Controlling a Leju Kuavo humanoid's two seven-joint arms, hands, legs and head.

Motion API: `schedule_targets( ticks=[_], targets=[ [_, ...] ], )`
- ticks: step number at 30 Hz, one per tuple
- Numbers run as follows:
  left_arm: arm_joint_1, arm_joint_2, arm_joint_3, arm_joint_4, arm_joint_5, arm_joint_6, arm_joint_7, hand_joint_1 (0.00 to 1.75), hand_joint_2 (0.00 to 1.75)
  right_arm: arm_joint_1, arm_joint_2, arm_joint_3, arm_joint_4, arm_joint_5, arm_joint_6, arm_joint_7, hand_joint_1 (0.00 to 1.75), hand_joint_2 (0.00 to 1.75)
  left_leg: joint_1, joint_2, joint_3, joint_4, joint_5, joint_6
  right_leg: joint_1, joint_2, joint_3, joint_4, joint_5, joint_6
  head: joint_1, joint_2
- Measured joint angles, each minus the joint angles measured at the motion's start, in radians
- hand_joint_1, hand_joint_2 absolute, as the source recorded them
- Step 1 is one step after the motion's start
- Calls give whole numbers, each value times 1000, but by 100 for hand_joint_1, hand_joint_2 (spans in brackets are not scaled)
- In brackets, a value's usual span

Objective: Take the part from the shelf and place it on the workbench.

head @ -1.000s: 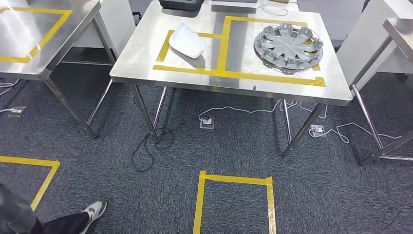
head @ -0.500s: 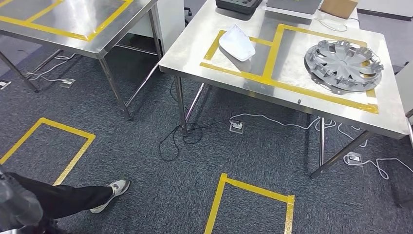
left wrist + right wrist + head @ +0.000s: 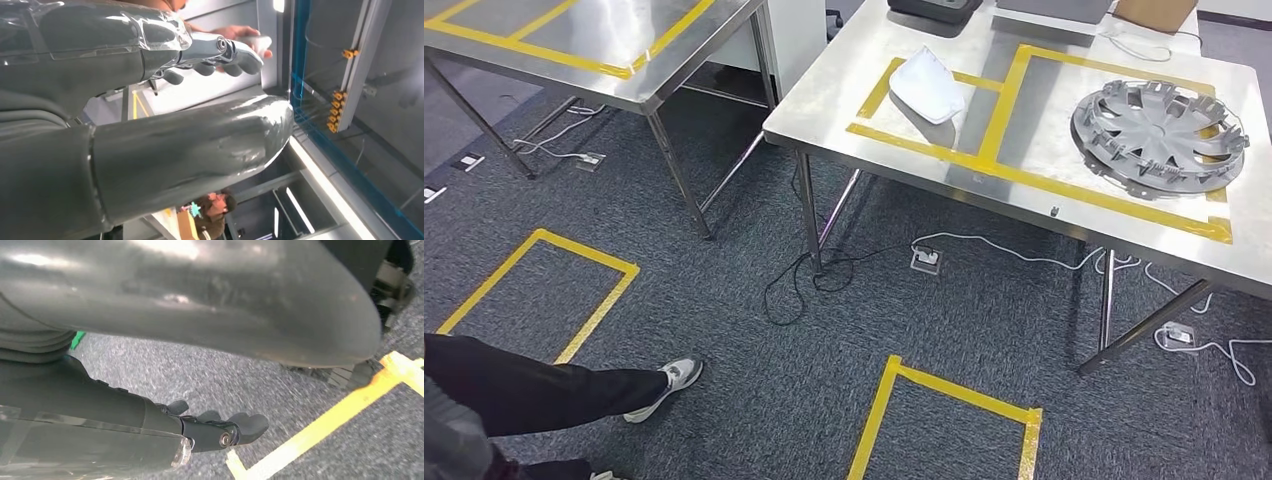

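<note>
A white part [image 3: 931, 84] lies in a taped box on the steel worktop [image 3: 1064, 190], near a grey wheel cover [image 3: 1159, 122] — the view has swung left within a second, so the robot is turning. Left hand [image 3: 220, 52] and right hand [image 3: 220, 432] are empty, fingers loosely curled — nothing fetched yet.

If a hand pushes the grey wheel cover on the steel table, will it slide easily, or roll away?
The wheel cover lies flat, so it will probably slide, not roll. The table is polished steel, likely slippery, so a light push may move it. It looks like thin moulded plastic with open spokes: probably light for its size, and its rim may flex when lifted.
</note>
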Motion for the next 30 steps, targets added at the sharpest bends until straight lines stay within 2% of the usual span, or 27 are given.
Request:
schedule_targets(
  ticks=[1, 2, 3, 4, 6, 8, 9, 10, 11, 12, 13, 14, 16, 17, 18, 19, 20, 21, 22, 23, 24, 25, 26, 27, 28, 29, 30],
  targets=[
    [-1, 0, 1, 0, 1, 0, -2, 0, 0, 0, 1, 0, 0, 0, 1, 0, 0, 0, -8, 19, 31, -60, 19, 11, 3, -5, 3, -1, -1, 3, -3, 0],
    [-1, -1, 3, 0, 2, 0, -4, 0, 0, 2, 2, 0, 0, 0, 2, 0, 0, 0, -13, 31, 48, -93, 27, 19, 6, -13, 6, -2, -3, 5, -3, 0],
    [-1, -1, 5, 0, 3, 0, -6, 0, 0, 3, 3, 0, 0, 0, 3, 0, 0, 0, -15, 25, 53, -109, 30, 23, 9, -22, 8, -3, -4, 9, -3, 0],
    [-1, -1, 6, 1, 4, 0, -7, 0, 0, 4, 3, 0, 0, 0, 4, 0, 0, 0, -13, 9, 55, -115, 35, 26, 10, -32, 8, -4, -6, 13, -3, 0],
    [0, -3, 8, 1, 5, 0, -9, 0, 0, 3, 2, 0, 0, 0, 4, -1, 0, 0, -6, -19, 57, -123, 46, 30, 9, -17, -2, 26, -34, 25, 0, 0],
    [0, -6, 10, 2, 7, 0, -12, 0, 0, 4, 0, 0, 0, 0, 5, -1, 0, 0, 1, -48, 55, -126, 54, 34, 5, 19, -56, 153, -108, 37, 7, 0],
    [0, -7, 11, 2, 8, 0, -14, 0, 0, 6, 0, 0, 0, 0, 6, -1, 0, 0, 2, -63, 54, -126, 56, 37, 3, 28, -95, 241, -147, 40, 12, 0],
    [1, -8, 12, 2, 9, 0, -16, 0, 0, 8, -1, 0, 0, 0, 6, -1, 0, 0, 4, -77, 54, -126, 56, 38, 1, 30, -128, 313, -172, 42, 16, 0],
    [2, -9, 13, 3, 11, 0, -18, 0, 0, 9, -1, 0, 0, 0, 7, -1, 0, 0, 5, -92, 55, -126, 57, 38, -1, 31, -147, 350, -176, 43, 21, 0],
    [3, -10, 13, 3, 13, 0, -19, 0, 0, 9, -1, 0, 0, 0, 7, -1, 0, 0, 6, -105, 57, -126, 56, 37, -1, 32, -150, 350, -161, 43, 24, 0],
    [5, -10, 14, 3, 15, 0, -19, 0, 0, 7, -2, 0, 0, 0, 8, -1, 0, 0, 7, -118, 60, -126, 56, 35, -1, 36, -130, 299, -123, 42, 28, 0],
    [5, -11, 14, 3, 17, 0, -20, 0, 0, 5, -2, 0, 0, 0, 8, -1, 0, 0, 8, -130, 64, -126, 54, 33, -2, 48, -98, 221, -78, 41, 30, 0],
    [7, -12, 15, 3, 19, 0, -22, 0, 0, 2, -2, 0, 0, 1, 9, -1, 0, 0, 7, -152, 68, -121, 48, 23, -6, 90, -32, 58, -5, 36, 36, 0],
    [8, -12, 15, 3, 20, 0, -23, 0, 0, 1, -2, 0, 0, 1, 9, 0, 0, 0, 5, -161, 66, -120, 45, 19, -7, 106, -15, 15, 7, 34, 38, 0],
    [10, -12, 15, 2, 20, 0, -24, 0, 0, 0, -2, 0, 0, 1, 9, 0, 0, 0, 4, -170, 64, -119, 43, 14, -8, 110, -8, -4, 9, 30, 38, 0],
    [12, -12, 15, 2, 20, 0, -26, 0, 0, -1, -1, 0, 0, 1, 9, 0, 0, 0, 5, -178, 62, -119, 42, 9, -9, 103, -5, -8, 8, 25, 36, 0],
    [14, -12, 15, 2, 21, 0, -27, 0, 0, -2, 0, 0, 0, 1, 9, 0, 0, 0, 5, -172, 59, -116, 38, 5, -10, 94, -4, -9, 9, 20, 34, 0],
    [16, -13, 15, 1, 21, 0, -28, 0, 0, -4, 0, 0, 0, 2, 8, 0, 0, 0, 5, -149, 51, -99, 25, 0, -11, 85, -3, -11, 11, 14, 31, 0],
    [17, -13, 15, 1, 22, 0, -28, 0, 0, -5, 1, 0, 0, 2, 8, 0, 0, 0, 5, -119, 30, -57, -3, -6, -12, 76, -3, -13, 13, 10, 26, 0],
    [17, -13, 15, 1, 22, 0, -29, 0, 0, -5, 1, 0, 0, 2, 8, 0, 0, 0, 7, -85, -2, 11, -42, -13, -12, 66, -3, -15, 14, 6, 20, 0],
    [17, -14, 15, 1, 23, 0, -29, 0, 0, -3, 1, 0, 0, 2, 9, 0, 0, 0, 10, -64, -45, 95, -85, -20, -12, 57, -4, -15, 14, 4, 13, 0],
    [18, -14, 15, 2, 23, 0, -29, 0, 0, -1, 0, 0, 1, 2, 9, 0, 0, 0, 14, -56, -87, 178, -119, -25, -12, 46, -4, -15, 13, 4, 8, 0],
    [19, -14, 15, 2, 23, 0, -29, 0, 0, 1, 0, 0, 1, 2, 9, 0, 0, 0, 17, -55, -114, 228, -132, -27, -11, 36, -4, -15, 13, 3, 5, 0],
    [19, -15, 15, 2, 23, 0, -29, 0, 0, 2, -1, 0, 1, 2, 9, 0, 0, 0, 19, -55, -120, 236, -123, -27, -11, 27, -4, -15, 12, 3, 2, 0],
    [19, -15, 15, 2, 23, 0, -29, 0, 0, 2, -1, 0, 1, 2, 9, 0, 0, 0, 19, -52, -101, 196, -94, -25, -10, 20, -3, -15, 11, 4, 0, 0],
    [19, -15, 15, 2, 24, 0, -29, 0, 0, 1, -1, 0, 1, 2, 9, 0, 0, 0, 17, -39, -62, 119, -54, -19, -9, 14, -1, -15, 11, 5, -1, 0],
    [19, -15, 15, 2, 24, 0, -29, 0, 0, 0, -1, 0, 0, 2, 9, 0, 0, 0, 12, -11, -13, 30, -19, -11, -9, 9, 2, -16, 10, 7, -1, 0]
  ],
)
